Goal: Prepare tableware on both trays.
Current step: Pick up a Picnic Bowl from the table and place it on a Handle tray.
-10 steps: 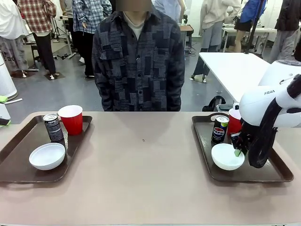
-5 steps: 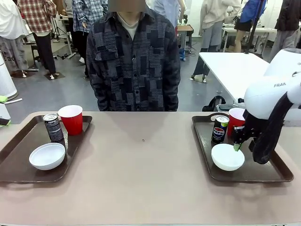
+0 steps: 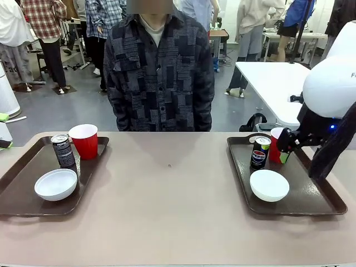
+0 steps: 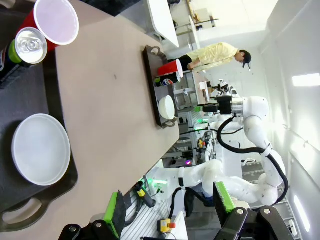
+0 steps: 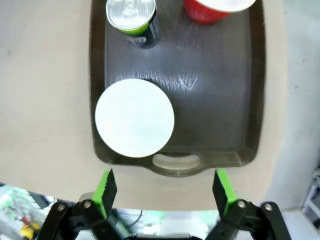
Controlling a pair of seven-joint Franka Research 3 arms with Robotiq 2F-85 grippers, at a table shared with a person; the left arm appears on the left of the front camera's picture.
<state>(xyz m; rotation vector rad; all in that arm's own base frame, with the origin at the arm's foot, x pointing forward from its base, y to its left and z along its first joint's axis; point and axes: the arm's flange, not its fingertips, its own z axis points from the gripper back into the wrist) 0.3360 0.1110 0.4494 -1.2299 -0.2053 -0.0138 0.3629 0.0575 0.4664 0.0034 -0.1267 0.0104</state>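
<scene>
Front view has both trays looking fully set, so the risks I can judge are small ones. The right claw (image 3: 285, 146) hangs at the right of the frame, just beside the red cup (image 3: 276, 146) at the back of the right tray (image 3: 311, 207), and the bulky arm looms over that corner; a careless sweep of the arm could clip the cup or the Pepsi can (image 3: 259, 152) and tip either onto the white bowl (image 3: 269, 185). The cans are tall and narrow, so I judge them the easiest to topple.

From the right wrist view, the right claw (image 5: 162, 192) stands wide open with nothing between its green pads (image 5: 106, 189), looking down on the bowl (image 5: 134, 118) in the lower left part of the tray (image 5: 220, 130), the can top (image 5: 131, 15) at upper left and the cup (image 5: 217, 9) at upper right. All three stand apart from one another.

On the left of the front frame, the left tray (image 3: 22, 204) carries a second white bowl (image 3: 55, 184) near its front, a black-green can (image 3: 63, 151) behind it and a second red cup (image 3: 84, 141) at the back, close beside the can. Both bowls and both cups look empty; the cans appear unopened.

The left wrist view shows the left claw (image 4: 170, 211) open and empty as well, at the bottom of the frame, with that bowl (image 4: 40, 149) at lower left
</scene>
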